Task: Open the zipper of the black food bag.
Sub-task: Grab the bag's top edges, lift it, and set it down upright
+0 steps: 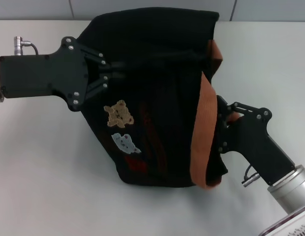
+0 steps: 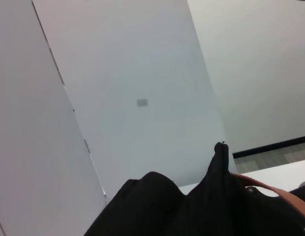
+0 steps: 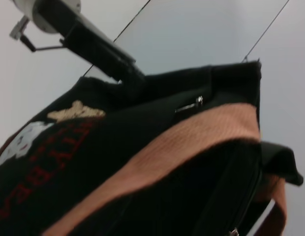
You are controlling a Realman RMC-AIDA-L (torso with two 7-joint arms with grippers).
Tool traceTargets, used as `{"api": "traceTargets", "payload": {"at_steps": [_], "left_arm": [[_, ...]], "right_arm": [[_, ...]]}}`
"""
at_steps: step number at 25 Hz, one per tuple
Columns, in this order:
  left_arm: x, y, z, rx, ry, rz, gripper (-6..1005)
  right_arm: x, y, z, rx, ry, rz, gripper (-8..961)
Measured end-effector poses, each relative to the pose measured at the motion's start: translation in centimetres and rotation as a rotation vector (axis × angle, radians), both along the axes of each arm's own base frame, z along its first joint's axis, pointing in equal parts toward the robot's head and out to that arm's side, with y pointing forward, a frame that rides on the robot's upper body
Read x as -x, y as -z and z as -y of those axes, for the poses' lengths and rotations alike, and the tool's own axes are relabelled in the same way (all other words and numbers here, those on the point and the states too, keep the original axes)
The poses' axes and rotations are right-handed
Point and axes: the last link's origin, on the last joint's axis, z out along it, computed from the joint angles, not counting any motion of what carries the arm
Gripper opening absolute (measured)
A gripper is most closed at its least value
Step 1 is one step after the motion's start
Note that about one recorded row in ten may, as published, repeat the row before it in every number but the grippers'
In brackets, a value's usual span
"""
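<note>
The black food bag (image 1: 162, 88) is held up at a tilt over the white table, its tan bear and white animal patches facing up and an orange-brown strap (image 1: 204, 132) running across its right side. My left gripper (image 1: 114, 72) comes in from the left, its fingers drawn together on the bag's upper left edge; it also shows as a narrow tip on the fabric (image 3: 134, 76). My right gripper (image 1: 222, 127) presses against the strap on the bag's right side. The zipper's small silver pull tab (image 3: 193, 104) lies on the bag just above the strap (image 3: 192, 137).
The white table (image 1: 44, 167) stretches around the bag on all sides. A pale panelled wall (image 2: 142, 73) stands behind it. The left wrist view shows mostly pale walls, with the bag's black fabric (image 2: 201, 206) and a bit of strap (image 2: 270, 189) along the bottom.
</note>
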Motion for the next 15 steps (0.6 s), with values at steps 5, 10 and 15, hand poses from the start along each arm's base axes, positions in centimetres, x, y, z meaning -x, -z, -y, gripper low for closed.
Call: {"api": "traceTargets", "payload": {"at_steps": [5,10,15], "left_arm": [[0.7,-0.6,0.1,-0.032,-0.028,0.019,74],[1.3,-1.0,0.1,-0.053,-0.061,0.044,74],[1.8,-1.2,0.1,-0.066,-0.084,0.054,74]], "right_arm": [[-1.0,0.0,0.2,0.004,0.032,0.029,-1],[-2.1,-0.4,0.4,-0.009,0.067,0.046,0],[-2.9,-0.9,0.4,-0.031,0.101,0.049,0]]}}
